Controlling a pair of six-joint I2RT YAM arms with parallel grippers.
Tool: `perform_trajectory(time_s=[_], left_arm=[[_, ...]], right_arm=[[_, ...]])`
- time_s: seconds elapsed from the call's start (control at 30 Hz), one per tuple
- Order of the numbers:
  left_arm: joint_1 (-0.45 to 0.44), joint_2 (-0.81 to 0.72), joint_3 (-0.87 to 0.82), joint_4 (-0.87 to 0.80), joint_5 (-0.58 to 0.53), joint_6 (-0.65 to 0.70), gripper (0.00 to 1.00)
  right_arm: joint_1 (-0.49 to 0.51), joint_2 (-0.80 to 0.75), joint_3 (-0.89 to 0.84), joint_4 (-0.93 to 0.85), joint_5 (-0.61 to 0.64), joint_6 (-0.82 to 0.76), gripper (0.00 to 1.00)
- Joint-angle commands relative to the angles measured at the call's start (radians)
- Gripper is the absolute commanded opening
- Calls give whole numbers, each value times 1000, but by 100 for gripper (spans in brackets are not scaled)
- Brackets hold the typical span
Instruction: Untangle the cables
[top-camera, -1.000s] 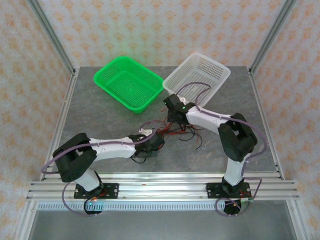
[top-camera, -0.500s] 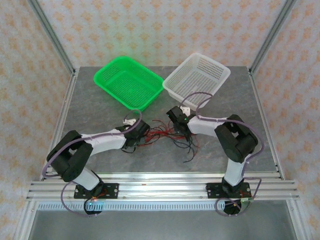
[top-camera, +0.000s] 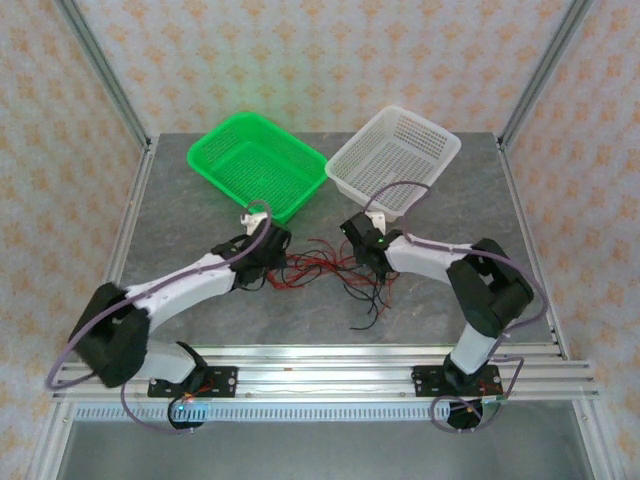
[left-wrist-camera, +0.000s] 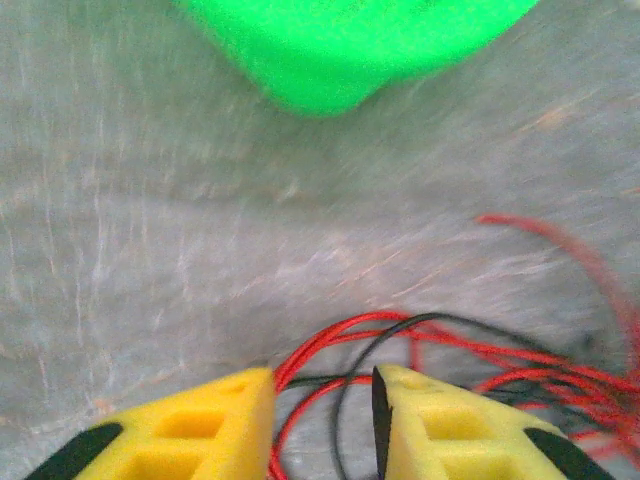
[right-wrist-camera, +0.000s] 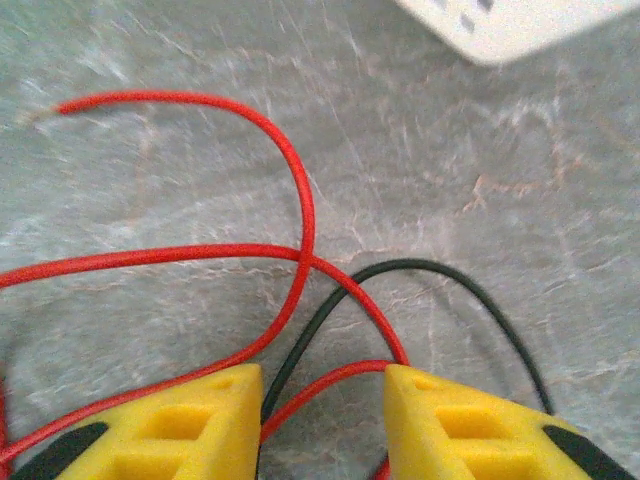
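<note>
**At the table's middle, two tools straddle one snarl**

The cables (top-camera: 325, 265), thin red and black wires, lie in a loose snarl on the table (top-camera: 170, 210). Behind them the green basket (top-camera: 258, 165) sits at 11 o'clock and the white basket (top-camera: 393, 150) at 1 o'clock. The left tool (left-wrist-camera: 320, 378) sits at the snarl's 9 o'clock end. Its yellow pads (left-wrist-camera: 200, 430) are parted, and red and black strands run through the gap unpinched. The right tool (right-wrist-camera: 320, 372), on the 2 o'clock side, is likewise parted over a red loop crossed by a black wire. Coming in from opposite ends looks meant to let each take a strand and draw the tangle apart. Loose black ends trail toward 5 o'clock.
</note>
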Motion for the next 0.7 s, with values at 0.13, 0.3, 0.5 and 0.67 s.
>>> perform_trajectory(time_s=[0.13,0.3,0.5,0.67], left_arm=[[-1,-205,57,-131,16,29,42],[-1,-271,33,-169,21,7,42],[-1,-343,-8,-159,50,-3,41],[-1,-359,-31,-154,57,-12,41]], right_arm=[[15,-165,44,34,-250,-250,44],[20,-103,103,-11,-365,-315,44],[82,-14,173,-65,-279,-468,40],[96,32,190,-71,-270,-555,41]])
